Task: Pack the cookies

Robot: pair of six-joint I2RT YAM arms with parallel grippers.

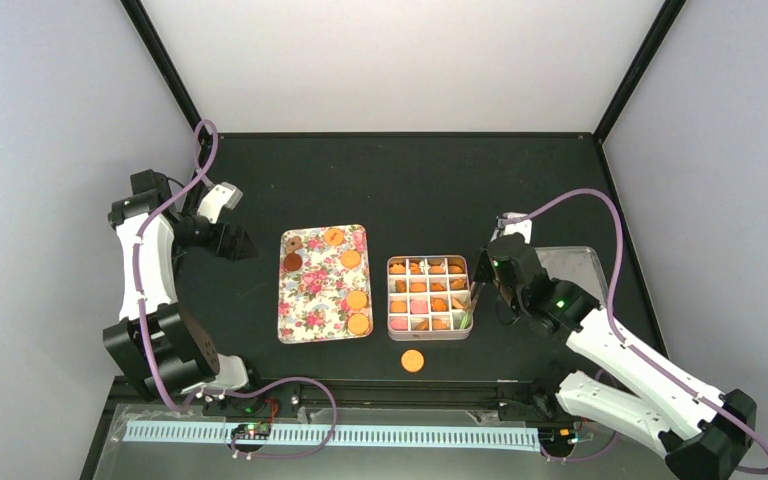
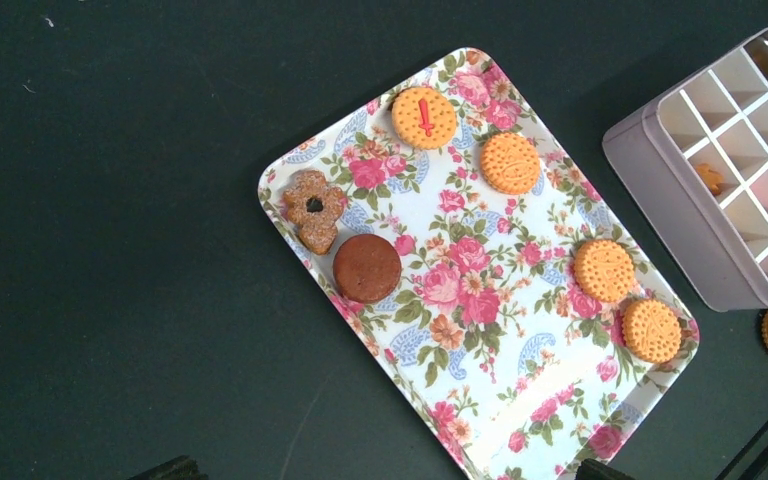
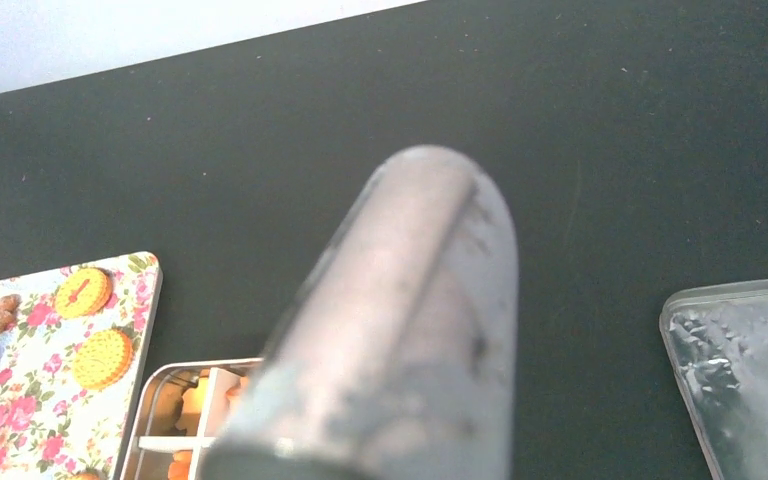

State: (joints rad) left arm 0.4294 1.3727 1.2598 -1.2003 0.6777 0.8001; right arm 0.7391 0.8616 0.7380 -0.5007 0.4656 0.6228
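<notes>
Mostly, blurred grey metal tongs [image 3: 400, 330], pinched by the right pincer [image 1: 477, 293], fill its wrist view; left pincer [image 1: 235, 243] spread, tips cut off.

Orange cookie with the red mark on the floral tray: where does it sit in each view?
Top external: cookie with the red mark at the tray's far edge, right of middle.
Left wrist: upper middle of the picture, near the tray's top corner.
Right wrist: lower left, at the tray's corner.
Shared landmark: the floral tray.
</notes>
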